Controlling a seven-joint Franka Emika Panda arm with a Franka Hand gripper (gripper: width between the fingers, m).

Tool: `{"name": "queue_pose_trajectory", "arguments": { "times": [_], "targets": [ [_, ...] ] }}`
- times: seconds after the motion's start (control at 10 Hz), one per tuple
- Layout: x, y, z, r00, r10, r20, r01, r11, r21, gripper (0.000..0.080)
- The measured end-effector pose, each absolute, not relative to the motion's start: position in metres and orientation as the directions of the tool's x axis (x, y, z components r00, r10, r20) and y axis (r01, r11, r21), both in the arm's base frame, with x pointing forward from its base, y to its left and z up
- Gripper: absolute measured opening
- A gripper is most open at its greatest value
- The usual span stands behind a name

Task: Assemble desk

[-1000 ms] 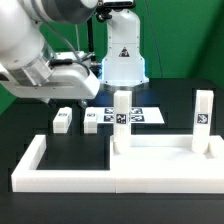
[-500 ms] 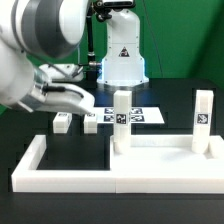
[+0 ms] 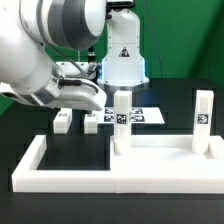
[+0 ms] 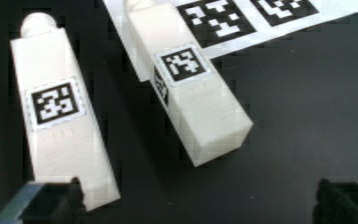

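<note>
Hovering claw (image 4: 197,200): spread wide and holding nothing. Its two dark fingertips (image 4: 48,200) show at the edge of the wrist view, above two loose legs.
First loose leg (image 4: 197,95): a white plastic block with a black-and-white square tag. It lies flat on the black worktop (image 4: 309,120), roughly between the fingertips but at a slant to them.
Second loose leg (image 4: 60,125): the same kind of block, lying just beside the first without touching it.
Marker board (image 3: 140,115): a thin flat white sheet of tags, with one corner near the first loose leg.
Tabletop (image 3: 160,152): a flat white plastic slab inside the low white U-shaped border wall (image 3: 35,160).
Upright legs: one upright leg (image 3: 122,120) stands on the slab towards the exterior view's left, another (image 3: 203,122) towards its right.
Risk: closing askew would probably twist or skid the first loose leg. A finger coming down too close could knock the second loose leg or catch the marker board.
Count: one claw, four legs (two loose, two upright), one tabletop, one marker board, one border wall.
</note>
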State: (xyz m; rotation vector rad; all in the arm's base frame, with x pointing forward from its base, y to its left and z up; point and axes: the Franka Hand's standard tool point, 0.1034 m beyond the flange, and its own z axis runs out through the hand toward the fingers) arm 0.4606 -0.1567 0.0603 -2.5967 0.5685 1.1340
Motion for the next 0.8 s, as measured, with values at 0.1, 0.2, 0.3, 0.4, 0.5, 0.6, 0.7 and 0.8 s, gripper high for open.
{"name": "queue_pose_trajectory", "arguments": {
  "times": [0.1,0.2,0.3,0.4,0.5,0.6,0.7,0.8],
  "targets": [
    [0.461,-0.157,0.06,0.621,-0.25,-0.743,-0.446,-0.892,-0.072,0.0649],
    [0.46,-0.156,0.059,0.622,-0.252,-0.741,-0.45,-0.89,-0.075,0.0649],
    [0.454,-0.154,0.057,0.622,-0.258,-0.74,-0.462,-0.883,-0.081,0.0649],
    [0.445,-0.152,0.053,0.617,-0.265,-0.74,-0.476,-0.875,-0.083,0.0649],
    [0.443,-0.147,0.046,0.634,-0.276,-0.723,-0.47,-0.879,-0.077,0.0649],
    [0.438,-0.138,0.041,0.628,-0.271,-0.729,-0.464,-0.883,-0.072,0.0649],
    [0.435,-0.134,0.035,0.628,-0.27,-0.73,-0.459,-0.886,-0.067,0.0649],
    [0.434,-0.133,0.032,0.625,-0.268,-0.733,-0.458,-0.887,-0.065,0.0649]
  ]
}}
